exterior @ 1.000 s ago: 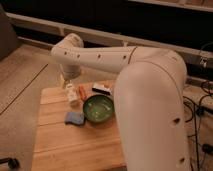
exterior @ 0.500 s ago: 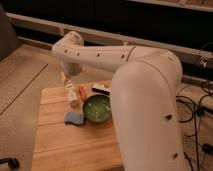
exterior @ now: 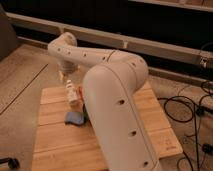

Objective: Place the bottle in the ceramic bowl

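The bottle [exterior: 72,93] sits toward the back left part of the table [exterior: 54,141]. It is small and slim, whitish in its upper part and orange-tan lower down. It looks roughly upright, though its base is too blurred to read. The gripper [exterior: 67,77] hangs right above it, at or very near the bottle's top. The gripper is not holding the bottle, but it cannot be told whether it is open or closed.

Just in front of the bottle lies a blue sponge [exterior: 75,119], soft-edged and flat against the wood, with its right end clear of the arm [exterior: 116,102]. The arm is thick, rounded and smooth, in matte white plastic with small dark holes along its shell. It rises from the lower right, bends at a rounded joint at upper left and drops down to the gripper. It hides much of the table's right half.

The table is pale wood made of long planks with visible seams, squared at the corners. It stands on a speckled grey-tan floor [exterior: 20,75]. Behind it a pale rail [exterior: 150,44] runs across a dark wall. Black cables [exterior: 192,107] loop over the floor on the right.
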`<state>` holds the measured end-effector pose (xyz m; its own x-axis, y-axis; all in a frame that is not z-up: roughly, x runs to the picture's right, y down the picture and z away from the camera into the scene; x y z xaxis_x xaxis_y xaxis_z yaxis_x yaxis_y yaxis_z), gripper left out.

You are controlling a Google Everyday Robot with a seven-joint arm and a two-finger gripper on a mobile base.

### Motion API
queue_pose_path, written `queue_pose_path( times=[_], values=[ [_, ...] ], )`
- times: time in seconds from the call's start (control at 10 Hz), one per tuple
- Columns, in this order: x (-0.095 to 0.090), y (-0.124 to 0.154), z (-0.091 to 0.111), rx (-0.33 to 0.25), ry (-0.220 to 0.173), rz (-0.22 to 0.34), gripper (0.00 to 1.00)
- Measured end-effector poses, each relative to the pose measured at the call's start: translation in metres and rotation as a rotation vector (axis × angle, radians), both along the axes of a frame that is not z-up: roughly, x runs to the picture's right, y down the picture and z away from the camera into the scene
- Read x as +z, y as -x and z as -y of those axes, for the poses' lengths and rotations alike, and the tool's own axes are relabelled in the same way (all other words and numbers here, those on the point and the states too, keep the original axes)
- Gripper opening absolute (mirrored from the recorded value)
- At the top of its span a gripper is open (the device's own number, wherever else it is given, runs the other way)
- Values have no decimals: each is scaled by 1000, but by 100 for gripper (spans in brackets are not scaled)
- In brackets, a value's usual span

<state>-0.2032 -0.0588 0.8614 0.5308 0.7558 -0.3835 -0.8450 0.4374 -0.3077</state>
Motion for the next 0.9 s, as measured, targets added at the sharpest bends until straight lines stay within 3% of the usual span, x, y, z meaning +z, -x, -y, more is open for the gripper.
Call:
queue_pose_path(
  times=[0.2, 0.4, 0.7, 0.9],
  values=[
    [23, 1, -24, -11, 86, -42, 65],
    [38, -8, -39, -6, 146, -93, 65],
    [53, -25, -52, 16, 202, -170, 65],
    [59, -13, -58, 57, 236, -145, 65]
  ],
)
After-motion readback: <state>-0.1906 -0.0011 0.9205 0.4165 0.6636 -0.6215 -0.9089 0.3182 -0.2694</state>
